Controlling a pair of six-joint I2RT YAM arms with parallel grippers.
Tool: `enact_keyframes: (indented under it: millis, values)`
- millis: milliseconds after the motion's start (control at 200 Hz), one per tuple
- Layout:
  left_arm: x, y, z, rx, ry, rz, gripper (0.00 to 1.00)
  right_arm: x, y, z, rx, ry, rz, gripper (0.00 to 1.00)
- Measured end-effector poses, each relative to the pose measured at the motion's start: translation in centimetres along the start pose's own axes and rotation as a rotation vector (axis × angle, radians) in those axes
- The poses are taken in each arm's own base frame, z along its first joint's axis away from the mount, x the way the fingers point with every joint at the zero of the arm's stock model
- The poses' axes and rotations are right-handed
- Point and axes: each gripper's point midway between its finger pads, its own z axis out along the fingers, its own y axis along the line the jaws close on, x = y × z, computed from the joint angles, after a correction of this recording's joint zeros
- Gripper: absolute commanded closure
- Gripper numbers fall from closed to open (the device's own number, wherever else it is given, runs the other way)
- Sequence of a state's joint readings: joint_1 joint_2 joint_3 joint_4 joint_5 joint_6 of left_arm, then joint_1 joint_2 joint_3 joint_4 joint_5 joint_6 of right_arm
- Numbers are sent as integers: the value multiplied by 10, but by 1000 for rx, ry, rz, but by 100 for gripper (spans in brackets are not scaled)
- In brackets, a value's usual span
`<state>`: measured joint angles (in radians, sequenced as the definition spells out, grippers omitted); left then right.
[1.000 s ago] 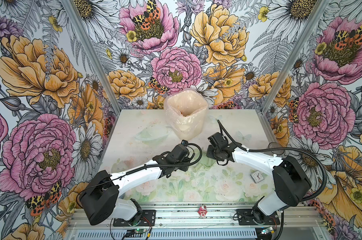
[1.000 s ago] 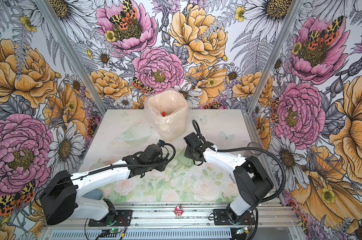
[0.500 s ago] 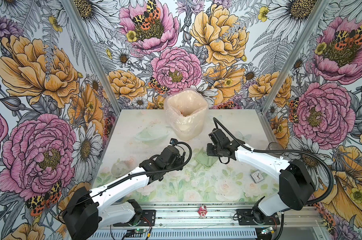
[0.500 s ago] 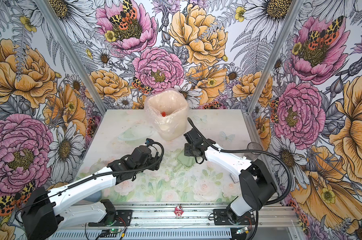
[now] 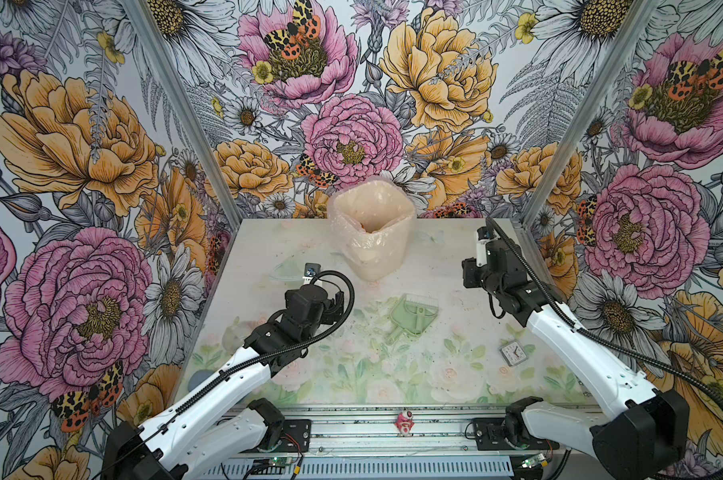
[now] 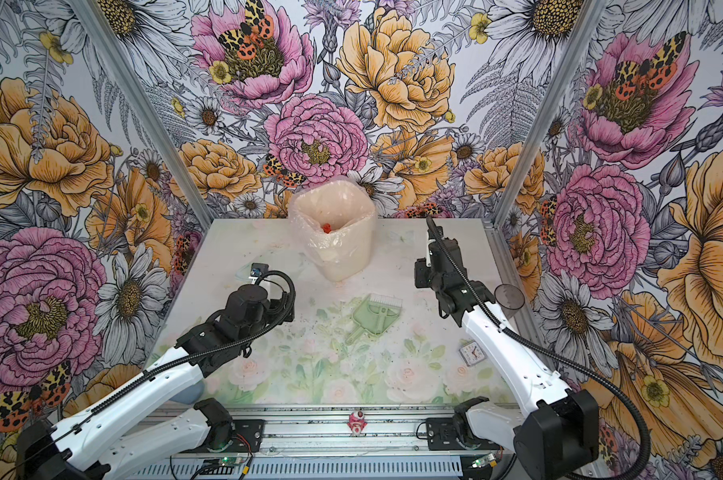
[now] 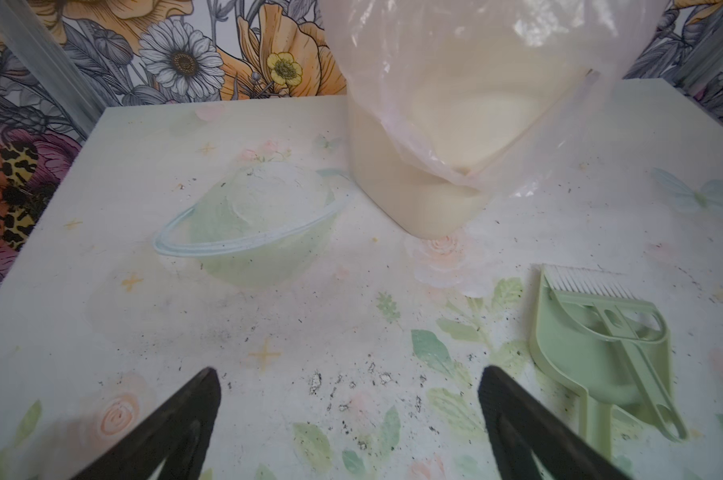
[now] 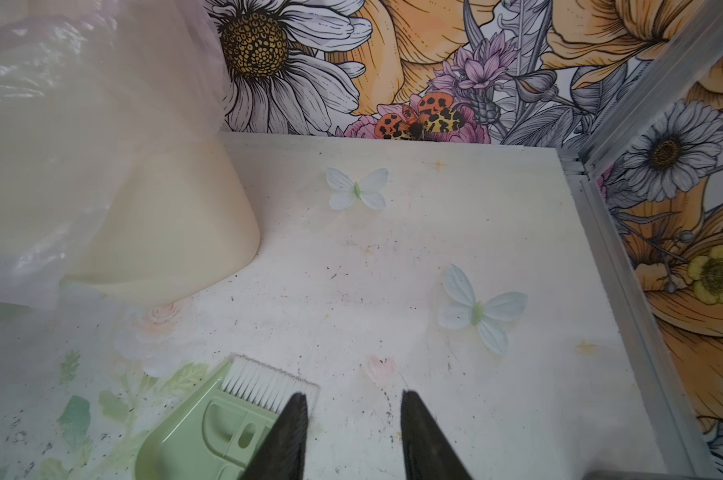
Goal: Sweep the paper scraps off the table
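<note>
The only paper scrap I can make out is a red piece point(image 6: 326, 227) inside the lined bin; none shows on the table point(image 5: 438, 266), which is speckled with dark crumbs. The pale green dustpan point(image 5: 413, 318) point(image 7: 592, 357) lies mid-table with its brush point(image 8: 264, 384) resting in it. My left gripper point(image 5: 335, 300) point(image 7: 349, 370) stands wide open and empty, to the left of the dustpan. Off to the dustpan's right, my right gripper point(image 5: 470, 276) point(image 8: 353, 394) hovers with its jaws apart and nothing between them.
A cream bin with a clear plastic liner point(image 5: 370, 237) stands at the back centre. A small white clock point(image 5: 513, 352) lies at the front right. A pink-red figurine point(image 5: 403, 422) sits on the front rail. Aluminium posts and floral walls close in the table.
Both grippers have drawn away from the dustpan, the left one leftwards and the right one to the right and back. The left jaws have opened wide. The dustpan lies uncovered.
</note>
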<state>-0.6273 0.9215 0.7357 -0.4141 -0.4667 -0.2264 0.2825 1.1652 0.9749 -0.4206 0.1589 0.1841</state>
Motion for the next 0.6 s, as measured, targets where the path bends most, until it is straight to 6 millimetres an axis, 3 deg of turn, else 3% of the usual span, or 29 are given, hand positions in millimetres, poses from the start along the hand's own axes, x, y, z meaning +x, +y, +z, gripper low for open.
enact_keyframes:
  millis: [150, 270, 375, 465, 601]
  values:
    - [-10, 20, 4, -39, -67, 2, 1, 31, -33, 18, 64, -5, -13, 60]
    - [-4, 27, 13, -63, -80, 49, 1, 60, -55, 35, 106, -14, -19, 60]
    - [2, 32, 21, -87, -66, 97, 1, 78, -62, 53, 112, -32, -23, 60]
    - [0, 42, 28, -118, -71, 109, 1, 83, -64, 65, 107, -69, -26, 60]
    - [5, 65, 38, -164, -83, 95, 1, 75, -62, 80, 96, -129, -57, 60]
